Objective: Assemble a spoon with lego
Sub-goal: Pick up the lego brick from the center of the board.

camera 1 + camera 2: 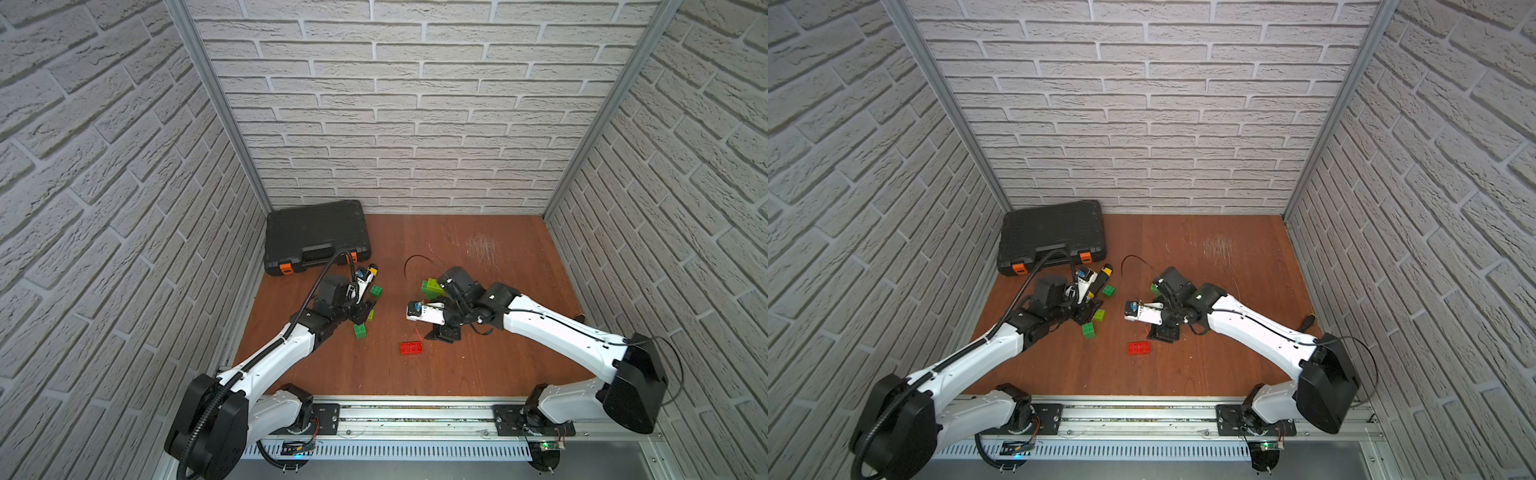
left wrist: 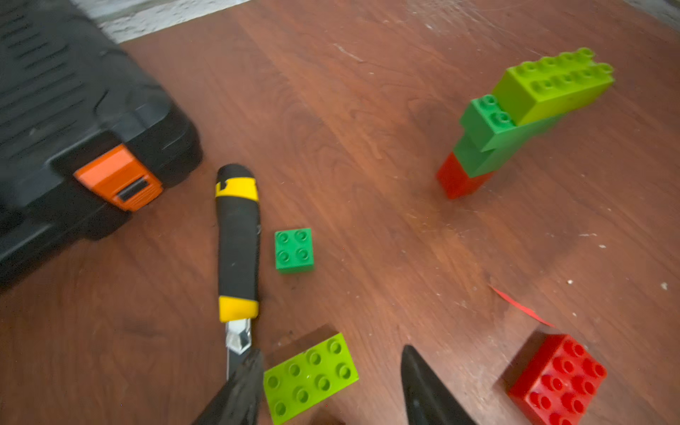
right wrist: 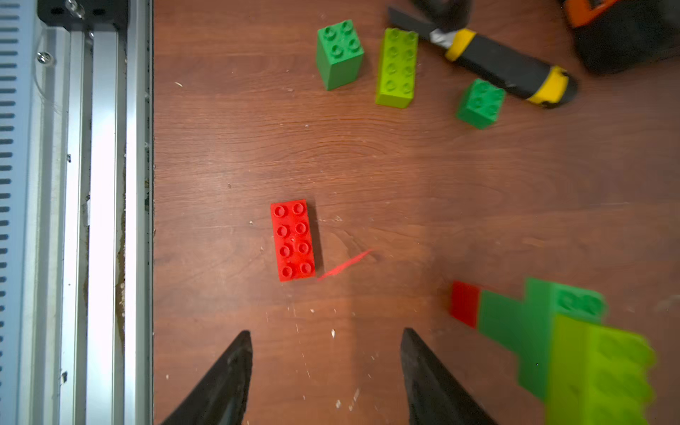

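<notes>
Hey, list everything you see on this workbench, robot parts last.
tool case: one, black with orange latches, back left corner
utility knife: one, yellow and black, by case
partial spoon: one, red, dark green, lime, right of knife
dark green brick: one, beside knife
second dark green brick: one, beside lime brick
lime brick: one, oblong, beside knife blade
red brick: one, oblong, front centre
red sliver: one, beside red brick
left gripper: one, black, open
right gripper: one, black, open

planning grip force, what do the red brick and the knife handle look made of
Red brick: likely hard moulded plastic with a smooth, slight sheen, given the crisp studs and sharp edges. Knife handle: probably a matte black rubbery grip between yellow plastic bands; the surface is dull, with no glare.
</notes>
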